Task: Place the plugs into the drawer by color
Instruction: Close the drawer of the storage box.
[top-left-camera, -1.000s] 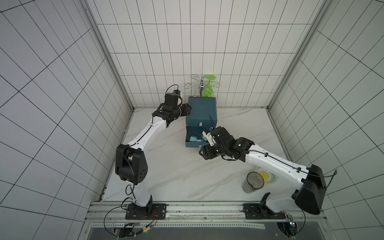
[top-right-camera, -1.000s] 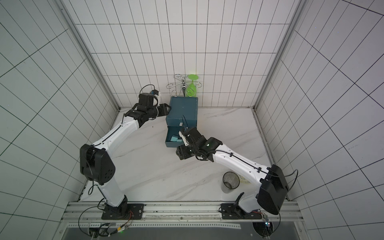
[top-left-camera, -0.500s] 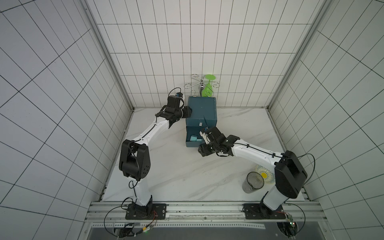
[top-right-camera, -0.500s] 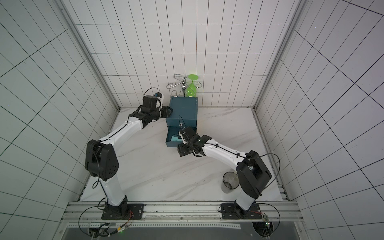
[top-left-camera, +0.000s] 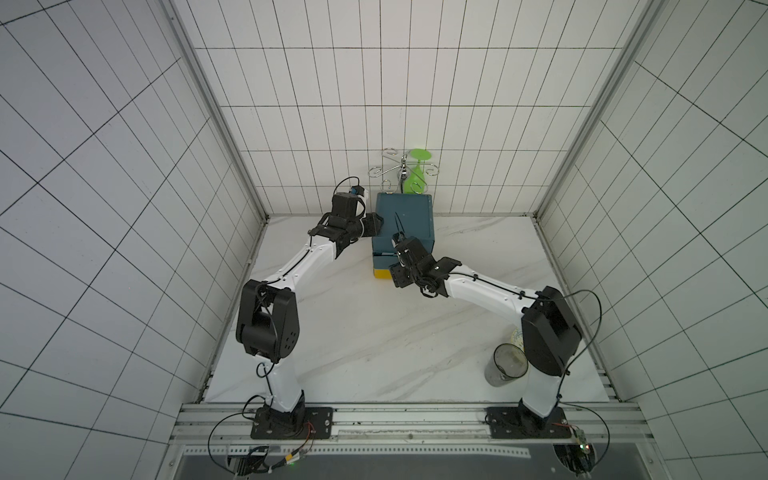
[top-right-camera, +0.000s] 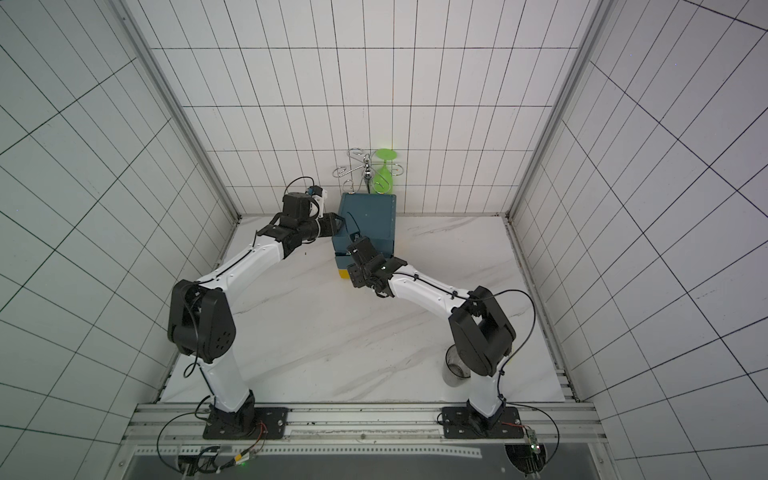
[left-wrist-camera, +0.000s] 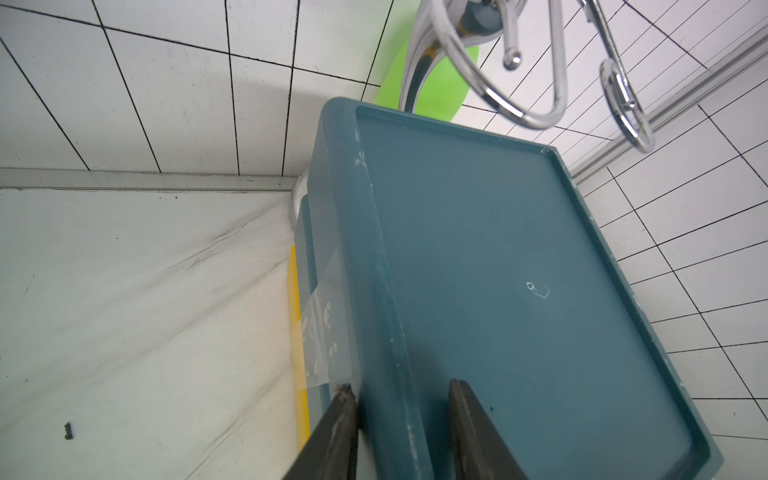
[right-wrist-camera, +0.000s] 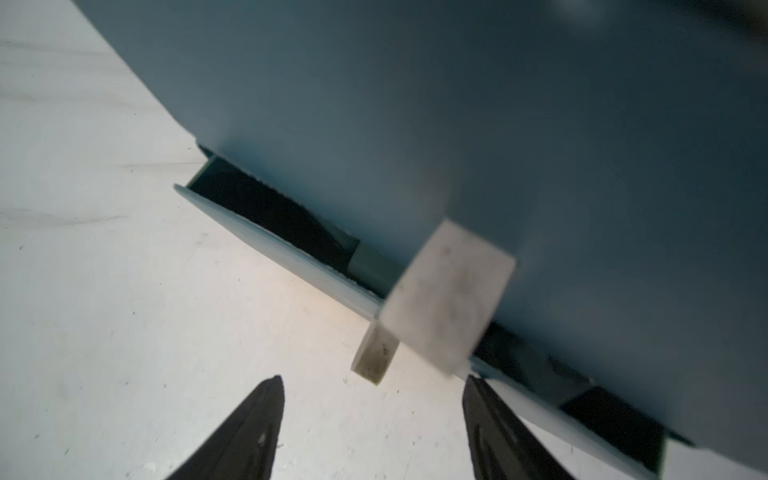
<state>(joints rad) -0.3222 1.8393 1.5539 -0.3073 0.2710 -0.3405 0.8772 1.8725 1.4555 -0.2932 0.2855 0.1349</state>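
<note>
The drawer cabinet (top-left-camera: 409, 216) stands at the back of the counter (top-left-camera: 353, 340), near the rear wall. One teal drawer front (right-wrist-camera: 266, 245) sits ajar, with a dark slot between it and the body.

Right gripper (right-wrist-camera: 372, 381): jaws apart, empty, just short of the white tab (right-wrist-camera: 444, 299).

Left gripper (left-wrist-camera: 401, 384): narrow, astride the cabinet's top side rim. Whether it clamps the rim cannot be told.

The counter in front is open; a tumbler (top-left-camera: 505, 365) stands well apart, at front right.

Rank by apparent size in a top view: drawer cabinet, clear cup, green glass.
1. drawer cabinet: clearly largest.
2. clear cup.
3. green glass: narrower than the cup, about as long. Close call, and they sit at different depths, so this is apparent order only.
</note>
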